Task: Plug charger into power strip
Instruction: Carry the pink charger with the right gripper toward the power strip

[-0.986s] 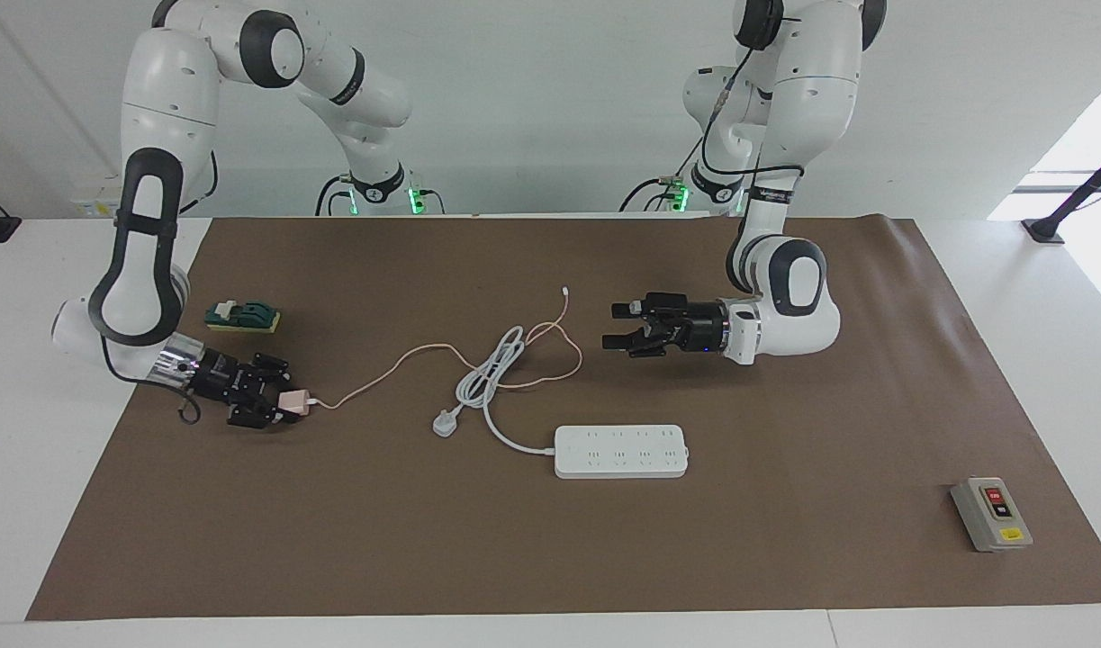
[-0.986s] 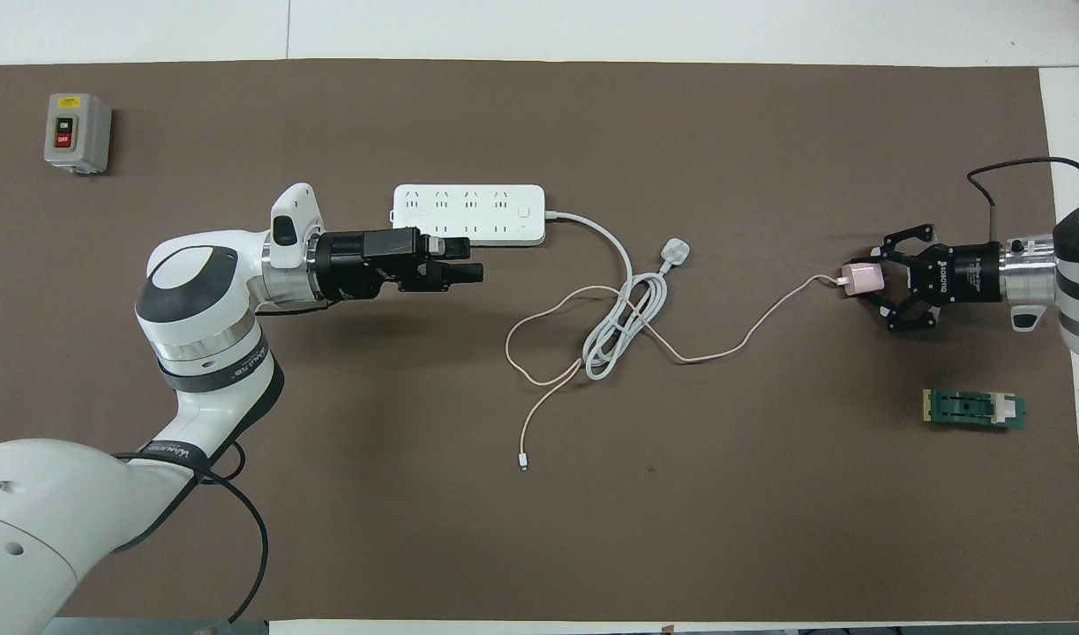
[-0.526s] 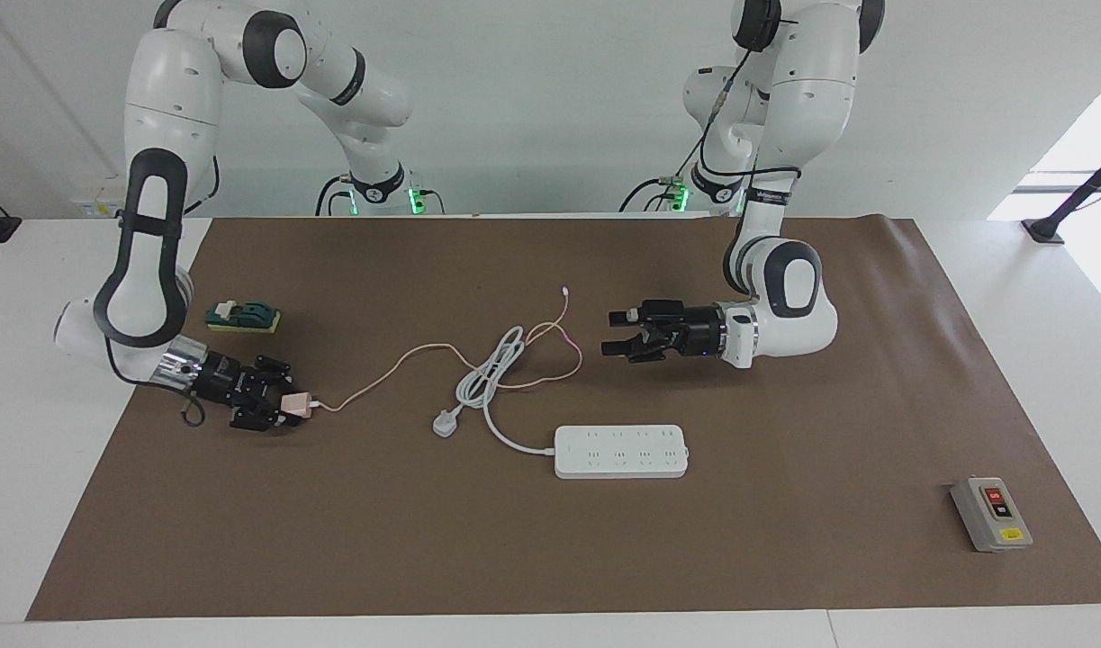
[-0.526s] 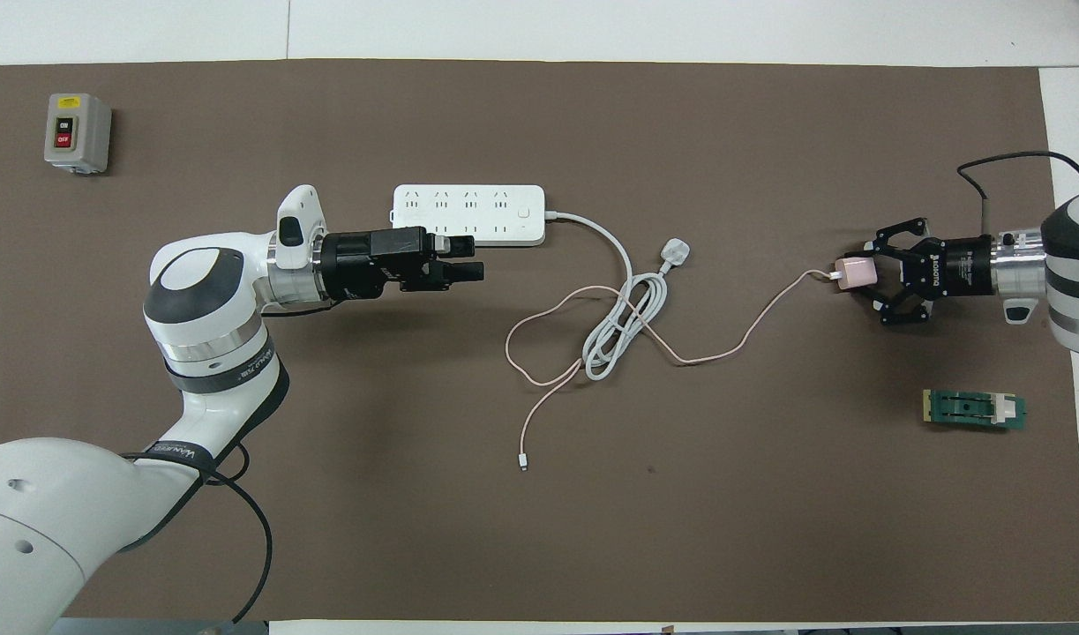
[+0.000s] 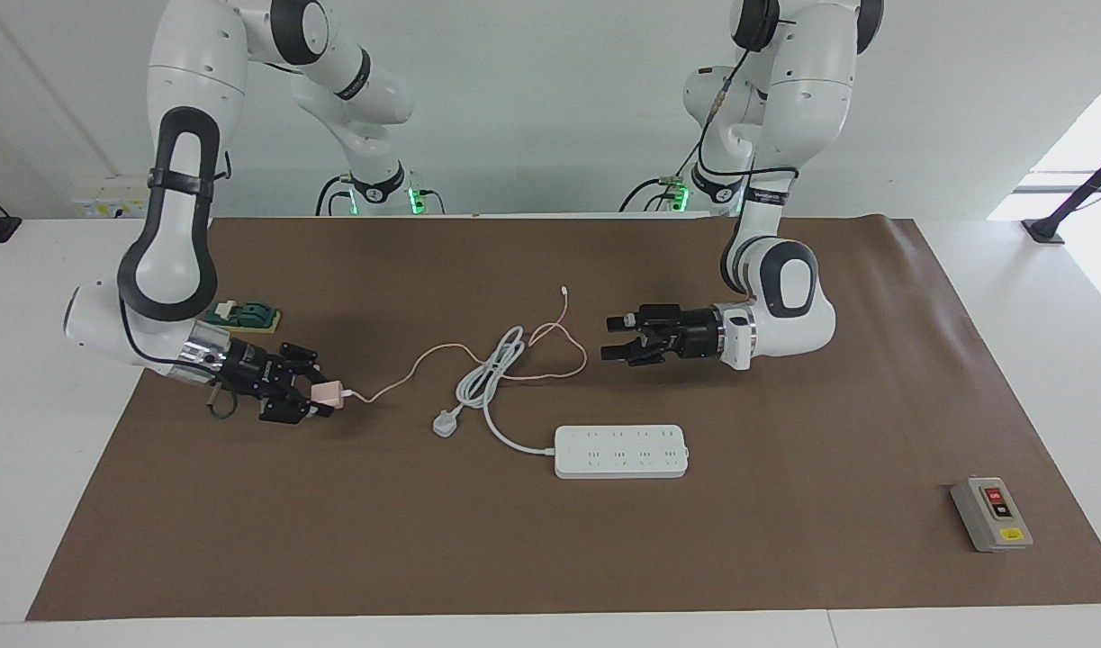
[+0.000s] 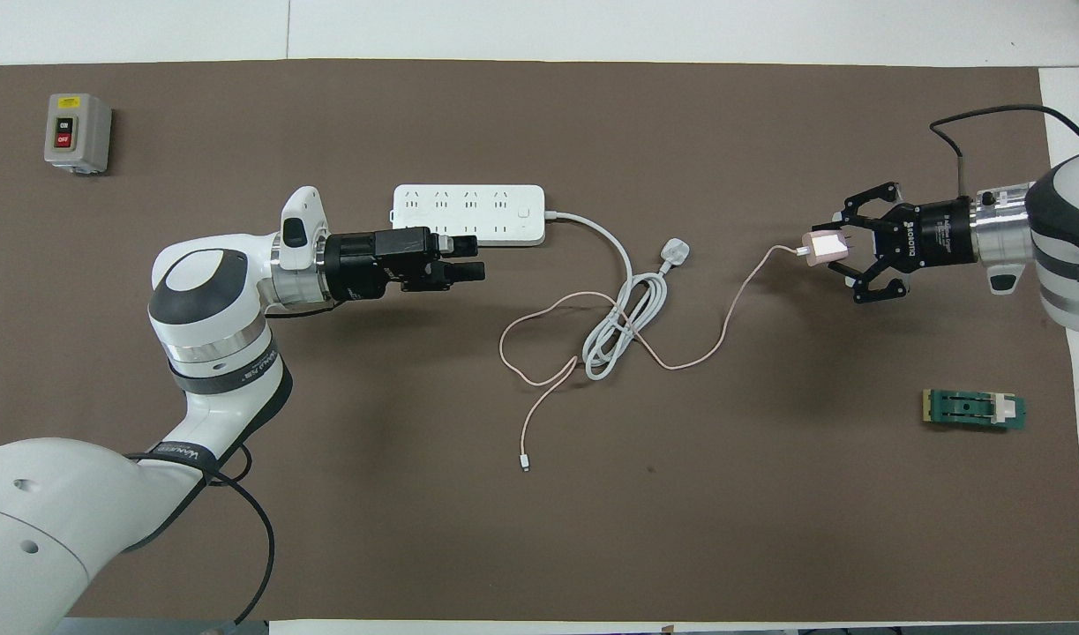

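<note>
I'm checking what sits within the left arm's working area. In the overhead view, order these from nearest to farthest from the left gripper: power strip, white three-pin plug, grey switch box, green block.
From the left gripper, which is open:
1. power strip, just beside the fingertips, farther from the robots.
2. white three-pin plug, mid-table.
3. grey switch box, at the left arm's end.
4. green block, at the right arm's end.

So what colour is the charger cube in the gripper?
Pale pink, like its cable; the charger shows best in the overhead view.

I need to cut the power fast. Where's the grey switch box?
The grey switch box sits near the mat's corner at the left arm's end, farther from the robots than the power strip, nothing close beside it.
</note>
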Controlling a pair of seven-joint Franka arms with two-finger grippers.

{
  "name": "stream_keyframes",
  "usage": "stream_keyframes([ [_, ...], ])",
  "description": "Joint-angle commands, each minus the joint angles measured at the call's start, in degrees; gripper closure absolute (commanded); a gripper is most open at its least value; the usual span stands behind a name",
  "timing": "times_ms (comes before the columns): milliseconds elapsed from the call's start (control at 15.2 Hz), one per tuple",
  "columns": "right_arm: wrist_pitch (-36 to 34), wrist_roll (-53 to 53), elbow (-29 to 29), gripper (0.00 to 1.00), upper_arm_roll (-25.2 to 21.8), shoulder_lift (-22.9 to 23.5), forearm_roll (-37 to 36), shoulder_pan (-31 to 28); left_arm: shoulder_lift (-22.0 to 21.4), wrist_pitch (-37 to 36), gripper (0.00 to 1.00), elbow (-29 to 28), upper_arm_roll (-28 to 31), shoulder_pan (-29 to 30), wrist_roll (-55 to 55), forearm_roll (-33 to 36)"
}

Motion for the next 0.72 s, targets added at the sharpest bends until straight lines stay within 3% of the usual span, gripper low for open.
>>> stream_keyframes([
  [0, 0.5, 9.5, -0.6, 1.0, 0.0, -4.8, 0.3, 5.2, -0.1, 0.2, 0.0, -0.7, 0.7, -0.8, 0.3, -0.5],
  [329, 5.2, 24.8, 3.0, 1.0, 0.4, -6.4, 0.8, 13.4, 0.0, 0.0, 0.0, -0.7, 0.7, -0.8, 0.6, -0.5],
  [658, 15.5, 33.8, 3.8, 1.0, 0.4, -6.1, 1.0, 24.1, 0.0, -0.2, 0.0, -0.7, 0.7, -0.7, 0.7, -0.5],
])
